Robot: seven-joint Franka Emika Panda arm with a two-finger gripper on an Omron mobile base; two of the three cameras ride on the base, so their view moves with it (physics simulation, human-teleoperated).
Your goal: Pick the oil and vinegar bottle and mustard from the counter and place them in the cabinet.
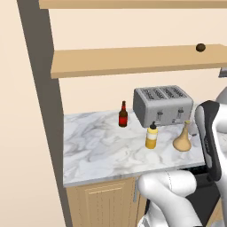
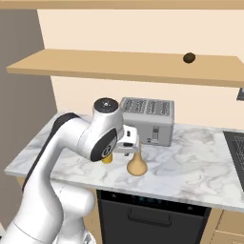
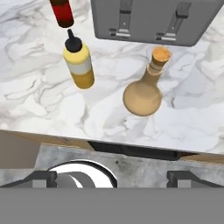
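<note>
Hand view: gripper [image 3: 109, 177] fingers spread wide, holding nothing; bulbous tan oil and vinegar bottle [image 3: 143, 94] w/ cork just ahead, yellow mustard [image 3: 78, 65] ahead-left on veined marble counter [image 3: 39, 96]

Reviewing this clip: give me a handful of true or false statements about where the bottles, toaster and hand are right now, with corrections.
1. The tan round-bellied flask with a cork stopper stands upright on the white marble counter. True.
2. The small yellow squeeze bottle lies on the light wood shelf. False: it stands on the counter, beside the flask.
3. The hand grips the flask. False: its jaws are open, holding nothing.
4. The grey toaster sits behind both bottles. True.
</note>
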